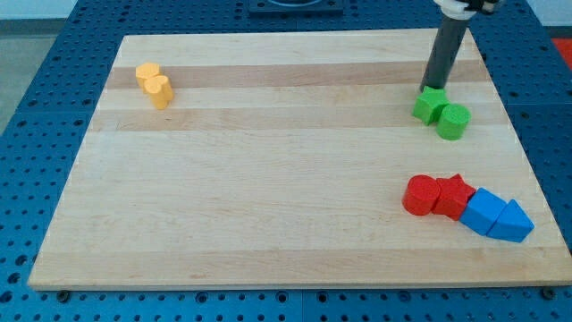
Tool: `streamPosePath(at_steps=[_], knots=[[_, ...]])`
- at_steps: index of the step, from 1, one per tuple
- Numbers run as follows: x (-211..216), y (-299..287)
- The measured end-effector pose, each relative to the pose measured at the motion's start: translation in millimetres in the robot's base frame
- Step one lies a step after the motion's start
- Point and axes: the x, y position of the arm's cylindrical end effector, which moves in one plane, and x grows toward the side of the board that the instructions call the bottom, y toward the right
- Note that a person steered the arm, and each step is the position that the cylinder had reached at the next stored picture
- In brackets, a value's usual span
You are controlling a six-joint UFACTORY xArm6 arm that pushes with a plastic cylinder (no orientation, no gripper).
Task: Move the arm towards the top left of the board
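My tip (pixel 433 88) sits at the far right of the wooden worktop (pixel 268 197) — right at the far edge of the green star-like block (pixel 430 105), seemingly touching it. There is no hand on this rig, only the dark rod, so nothing is grasped. A green cylinder (pixel 453 121) touches that block on its near right. Nearer, on the right, four blocks lie in a touching row — a red cylinder (pixel 420 195), a red star-like block (pixel 454 197), a blue cube (pixel 483 211) and a blue triangular block (pixel 512 222). Far left, well apart, two yellow blocks (pixel 154 84) touch, their shapes unclear.
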Motion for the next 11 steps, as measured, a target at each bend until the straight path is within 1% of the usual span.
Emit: streamPosePath(at_steps=[1, 3, 5, 6, 7, 8, 9, 10, 11], knots=[[-5, -39], [-34, -132], [-58, -210], [-100, -250], [-124, -301], [-132, -369], [-133, -420], [-133, -453], [-67, -462]])
